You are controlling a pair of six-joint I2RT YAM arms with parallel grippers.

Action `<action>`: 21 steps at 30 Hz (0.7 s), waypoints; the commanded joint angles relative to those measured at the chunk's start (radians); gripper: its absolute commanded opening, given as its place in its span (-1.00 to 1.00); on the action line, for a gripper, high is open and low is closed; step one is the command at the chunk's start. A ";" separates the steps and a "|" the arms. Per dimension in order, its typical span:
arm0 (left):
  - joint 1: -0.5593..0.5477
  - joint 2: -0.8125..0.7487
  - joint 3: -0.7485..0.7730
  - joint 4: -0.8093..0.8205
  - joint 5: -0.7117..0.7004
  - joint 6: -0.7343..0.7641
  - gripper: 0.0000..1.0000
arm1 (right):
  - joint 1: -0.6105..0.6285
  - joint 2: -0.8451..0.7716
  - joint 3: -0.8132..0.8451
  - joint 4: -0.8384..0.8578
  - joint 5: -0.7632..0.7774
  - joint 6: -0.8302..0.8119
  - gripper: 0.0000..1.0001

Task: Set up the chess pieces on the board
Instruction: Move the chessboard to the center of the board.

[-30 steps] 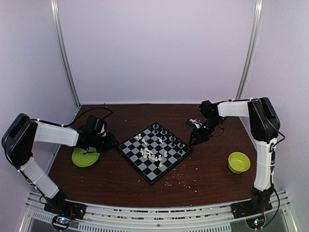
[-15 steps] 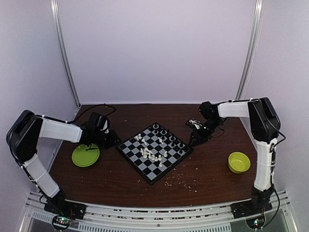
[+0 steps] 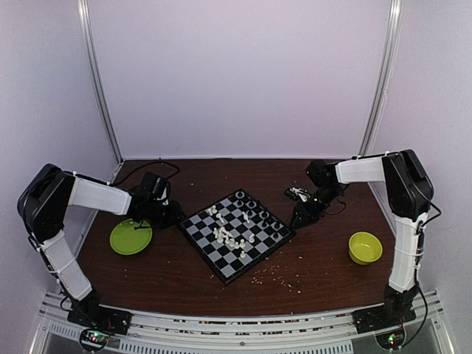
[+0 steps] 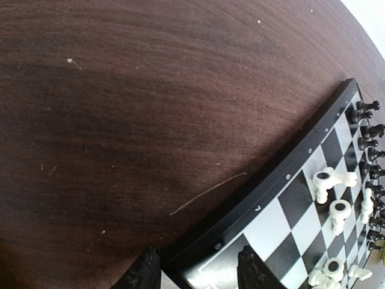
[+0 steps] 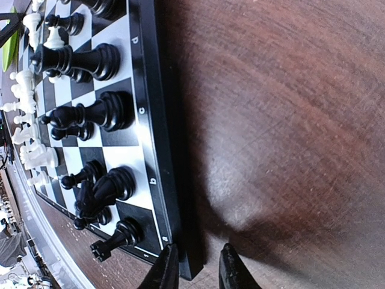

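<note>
Lime-green plate (image 3: 130,239): round, flat, left side of dark wood surface (image 3: 169,276). Lime-green bowl (image 3: 365,247): right side. Pale crumbs (image 3: 276,276): scattered toward near edge. Thin pale scratch (image 4: 207,192) in wood.

Soft even light; grainy overhead view, sheen and shadow in wrist views.

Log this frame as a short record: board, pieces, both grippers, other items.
Board: turned diamond-wise, mid-table
White chess pieces: clustered mid-board, at least one lying down
Black chess pieces: along the far-right edge
Left gripper: open, astride the board's left corner
Right gripper: astride the right corner; grip unclear
Other: green plate left, green bowl right, crumbs near front
</note>
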 commanded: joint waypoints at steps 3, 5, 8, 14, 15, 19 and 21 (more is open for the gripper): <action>0.007 0.060 0.050 0.078 0.078 0.023 -0.16 | 0.013 -0.039 -0.041 -0.037 -0.029 -0.040 -0.54; 0.007 0.067 0.054 0.087 0.092 0.027 -0.18 | 0.014 -0.043 -0.049 -0.043 -0.037 -0.052 -0.55; 0.003 0.077 0.059 0.104 0.115 0.038 -0.20 | 0.017 -0.052 -0.072 -0.053 -0.049 -0.067 -0.57; -0.024 0.102 0.091 0.126 0.145 0.072 -0.24 | 0.020 -0.087 -0.136 -0.067 -0.055 -0.096 -0.58; -0.028 0.107 0.096 0.127 0.149 0.075 -0.25 | 0.021 -0.094 -0.145 -0.069 -0.055 -0.100 -0.58; -0.043 0.122 0.118 0.136 0.173 0.098 -0.29 | 0.021 -0.128 -0.187 -0.079 -0.062 -0.110 -0.59; -0.052 0.124 0.126 0.135 0.178 0.111 -0.29 | 0.022 -0.150 -0.206 -0.079 -0.068 -0.113 -0.59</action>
